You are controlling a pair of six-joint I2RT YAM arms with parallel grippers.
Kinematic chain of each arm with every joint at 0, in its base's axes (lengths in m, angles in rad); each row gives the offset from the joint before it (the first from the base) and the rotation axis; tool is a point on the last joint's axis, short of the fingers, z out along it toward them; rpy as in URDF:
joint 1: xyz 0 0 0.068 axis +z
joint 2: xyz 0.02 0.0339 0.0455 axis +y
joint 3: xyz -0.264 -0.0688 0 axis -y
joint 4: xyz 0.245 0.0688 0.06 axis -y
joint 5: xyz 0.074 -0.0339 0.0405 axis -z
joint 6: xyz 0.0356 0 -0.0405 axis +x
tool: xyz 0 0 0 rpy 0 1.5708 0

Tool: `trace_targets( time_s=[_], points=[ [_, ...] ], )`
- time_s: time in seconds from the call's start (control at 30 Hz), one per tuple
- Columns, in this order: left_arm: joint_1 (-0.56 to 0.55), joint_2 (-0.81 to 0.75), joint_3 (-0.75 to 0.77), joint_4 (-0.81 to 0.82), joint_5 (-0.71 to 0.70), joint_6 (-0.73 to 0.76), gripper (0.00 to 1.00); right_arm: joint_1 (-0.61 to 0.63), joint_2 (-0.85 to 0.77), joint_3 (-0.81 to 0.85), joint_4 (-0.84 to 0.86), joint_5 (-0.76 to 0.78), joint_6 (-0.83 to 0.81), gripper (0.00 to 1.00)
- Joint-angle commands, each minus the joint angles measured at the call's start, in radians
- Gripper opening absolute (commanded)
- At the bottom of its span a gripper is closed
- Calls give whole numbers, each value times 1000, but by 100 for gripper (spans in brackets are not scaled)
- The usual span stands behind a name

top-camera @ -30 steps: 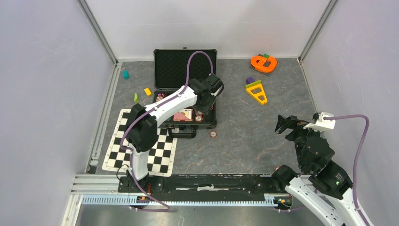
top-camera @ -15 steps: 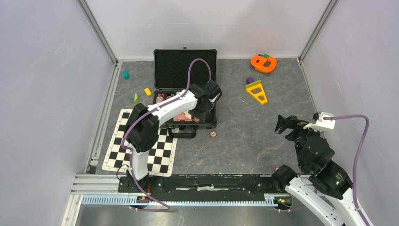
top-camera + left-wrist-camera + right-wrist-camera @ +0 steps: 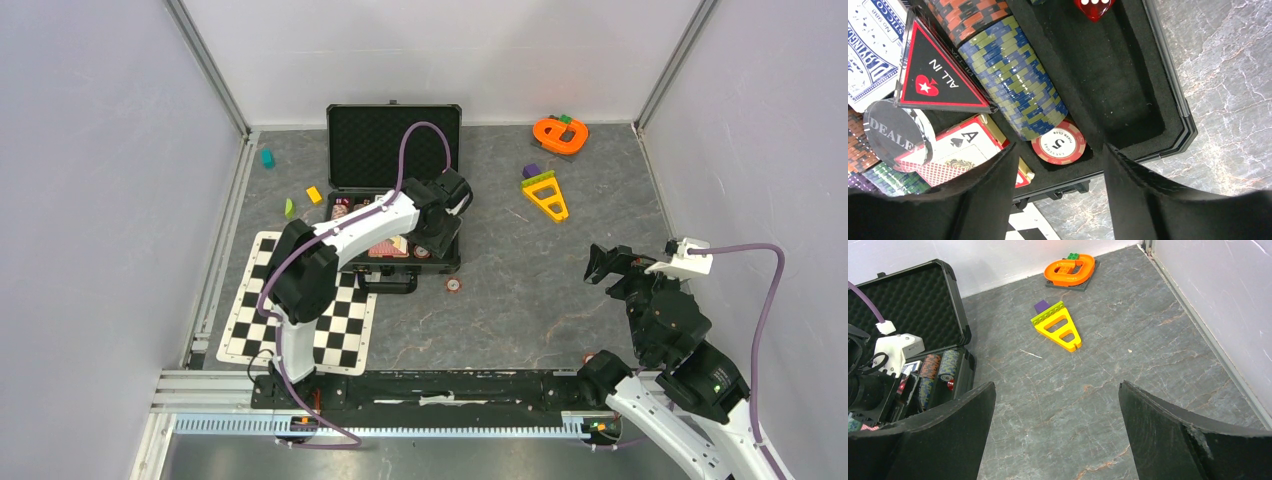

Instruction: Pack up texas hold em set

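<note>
The black briefcase (image 3: 393, 140) lies open at the table's back centre, lid up. Its foam tray holds a blue-and-olive chip stack (image 3: 1013, 75), an orange-black chip stack (image 3: 970, 15), card decks (image 3: 955, 150) and a red die (image 3: 1094, 6). My left gripper (image 3: 1060, 147) hovers open over the tray's front right corner. A red-white poker chip (image 3: 1058, 144) lies flat in the slot at the end of the blue stack, free of both fingers. Another red-white chip (image 3: 453, 285) lies on the table in front of the case. My right gripper (image 3: 1057, 385) hangs open and empty over bare table at the right.
An orange toy (image 3: 560, 133) and a yellow triangular toy (image 3: 545, 195) sit at the back right. The checkered mat (image 3: 300, 310) lies front left beside the case handle. Small teal (image 3: 267, 158), yellow (image 3: 314, 194) and green (image 3: 289, 208) blocks lie left of the case.
My left gripper dipped into the tray's front right corner and its jaws widened, leaving the red-white chip in the slot. The right arm has not moved.
</note>
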Motion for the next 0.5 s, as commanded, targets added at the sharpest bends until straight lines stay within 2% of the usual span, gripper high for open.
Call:
trace_targets(
  time_s=[0.0, 0.07, 0.23, 0.47],
  points=[
    [1, -54, 3, 34, 19, 3, 72, 5, 2, 5, 18, 6, -10, 98],
    [1, -56, 4, 24, 18, 2, 75, 5, 1, 5, 19, 7, -11, 98],
    [-6, -115, -21, 25, 58, -6, 74, 5, 1, 6, 18, 7, -12, 98],
    [-159, -224, -113, 59, 7, -75, 78, 5, 0, 4, 23, 7, -12, 99]
  ],
)
